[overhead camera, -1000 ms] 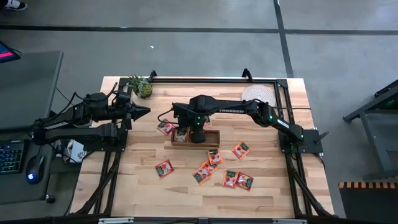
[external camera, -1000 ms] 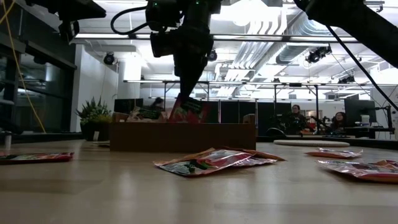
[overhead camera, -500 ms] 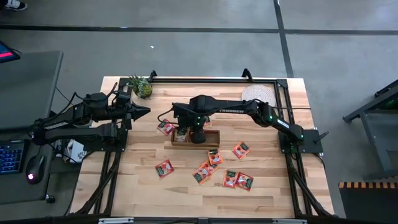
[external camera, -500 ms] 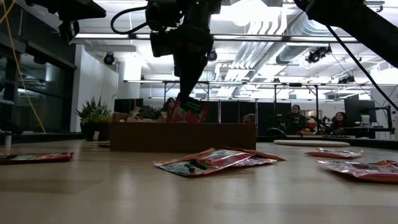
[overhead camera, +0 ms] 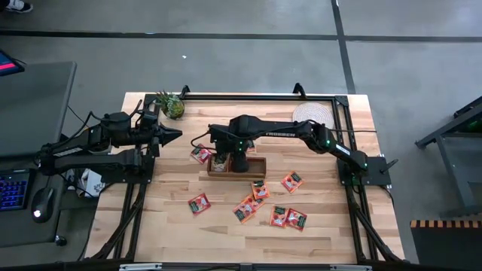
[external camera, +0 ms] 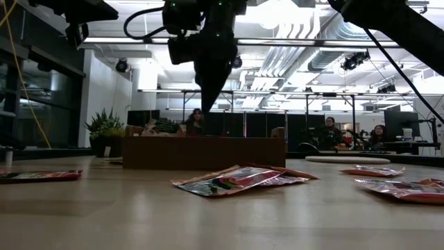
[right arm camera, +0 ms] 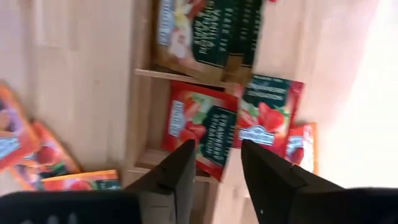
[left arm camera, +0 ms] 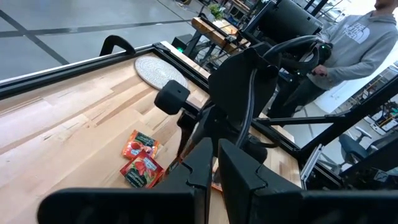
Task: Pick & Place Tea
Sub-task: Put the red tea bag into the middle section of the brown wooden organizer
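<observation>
Tabletop strewn with tea sachets (overhead camera: 287,217); right pincer (overhead camera: 236,162) parted, empty, over wooden box (overhead camera: 258,171).

A pale wooden desk (overhead camera: 166,226) is seen, with a long wooden box (overhead camera: 256,172) set near its middle. Tea sachets (overhead camera: 289,218) are scattered on the near side of the box, and one sachet (overhead camera: 199,154) lies just left of it. A woven mat (overhead camera: 312,113) and a small plant (overhead camera: 172,105) are placed beyond the box.
</observation>
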